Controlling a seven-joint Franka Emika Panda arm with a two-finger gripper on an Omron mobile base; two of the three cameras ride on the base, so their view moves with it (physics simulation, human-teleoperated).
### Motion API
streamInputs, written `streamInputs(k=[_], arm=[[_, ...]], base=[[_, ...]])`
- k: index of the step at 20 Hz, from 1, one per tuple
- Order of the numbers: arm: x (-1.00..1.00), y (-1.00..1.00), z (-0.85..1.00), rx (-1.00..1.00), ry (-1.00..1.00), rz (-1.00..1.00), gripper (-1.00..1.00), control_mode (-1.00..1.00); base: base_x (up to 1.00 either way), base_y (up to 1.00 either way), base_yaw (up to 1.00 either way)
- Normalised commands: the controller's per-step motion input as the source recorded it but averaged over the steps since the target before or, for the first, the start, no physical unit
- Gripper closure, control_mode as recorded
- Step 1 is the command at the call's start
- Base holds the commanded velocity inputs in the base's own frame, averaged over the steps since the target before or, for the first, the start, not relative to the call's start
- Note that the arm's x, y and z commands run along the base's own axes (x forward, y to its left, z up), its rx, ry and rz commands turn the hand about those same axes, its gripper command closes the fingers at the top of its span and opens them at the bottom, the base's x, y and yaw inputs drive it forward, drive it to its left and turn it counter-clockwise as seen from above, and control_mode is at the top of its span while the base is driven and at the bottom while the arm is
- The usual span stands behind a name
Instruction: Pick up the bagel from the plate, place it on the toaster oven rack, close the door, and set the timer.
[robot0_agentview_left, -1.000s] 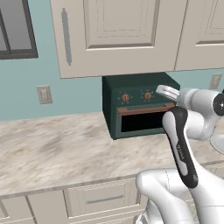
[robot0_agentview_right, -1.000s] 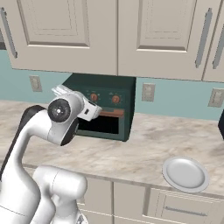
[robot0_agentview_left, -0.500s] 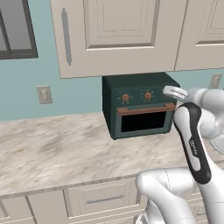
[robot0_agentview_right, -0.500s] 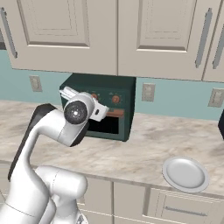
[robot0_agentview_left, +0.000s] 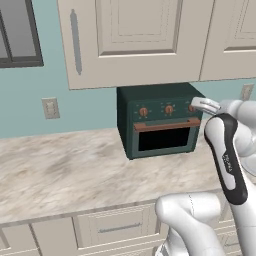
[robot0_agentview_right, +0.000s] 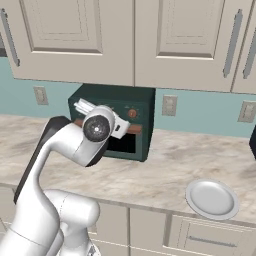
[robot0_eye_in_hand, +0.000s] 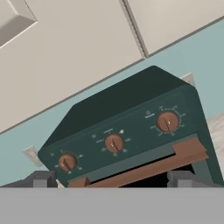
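Bagel placement cannot be made out: the white plate (robot0_agentview_right: 212, 199) on the marble counter (robot0_agentview_left: 65, 170), well to the right of the oven near the counter's front edge, is bare, and the oven's black window shows nothing of what lies behind it. Toaster oven (robot0_agentview_left: 161, 120), dark green, stands on the counter against the teal wall (robot0_agentview_left: 30, 105), beneath cream wall cabinets (robot0_agentview_left: 135, 35). Door (robot0_agentview_left: 165, 136) stands shut and upright, its copper-brown bar handle (robot0_agentview_left: 166, 125) running along the top edge of the glass; the rack is hidden behind it. Three copper knobs line the panel above the handle. In the hand view the timer (robot0_eye_in_hand: 167, 121) is the right-end knob, with the middle knob (robot0_eye_in_hand: 113, 142) and left knob (robot0_eye_in_hand: 67, 162) beside it; this view is rolled, so the oven appears tilted. In the left base view the timer is partly covered by the gripper (robot0_agentview_left: 202, 105), which hovers just in front of the oven's upper right corner. In the right base view the arm's round wrist joint covers the oven's left half and most of the door. Fingertips (robot0_eye_in_hand: 183, 178) show as two small dark stubs spread far apart at the bottom of the hand view, with nothing between them. Wall outlets (robot0_agentview_left: 50, 107) flank the oven.
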Motion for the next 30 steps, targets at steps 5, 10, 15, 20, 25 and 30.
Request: streamInputs(k=[5, 10, 15, 20, 25, 30], arm=[[0.01, 0.0, 0.0, 0.0, 0.0, 0.0, -1.0, -1.0], [0.0, 0.0, 0.0, 0.0, 0.0, 0.0, -1.0, -1.0], [0.0, -0.04, 0.0, 0.0, 0.0, 0.0, -1.0, -1.0], [0.0, -0.26, 0.0, 0.03, 0.0, 0.0, -1.0, -1.0], [0.0, -0.45, 0.0, 0.03, 0.07, 0.0, -1.0, -1.0], [0.0, -0.29, -0.04, 0.02, 0.21, 0.0, -1.0, -1.0]], base=[[0.0, 0.0, 0.0], [0.0, 0.0, 0.0], [0.0, 0.0, 0.0], [0.0, 0.0, 0.0], [0.0, 0.0, 0.0], [0.0, 0.0, 0.0]])
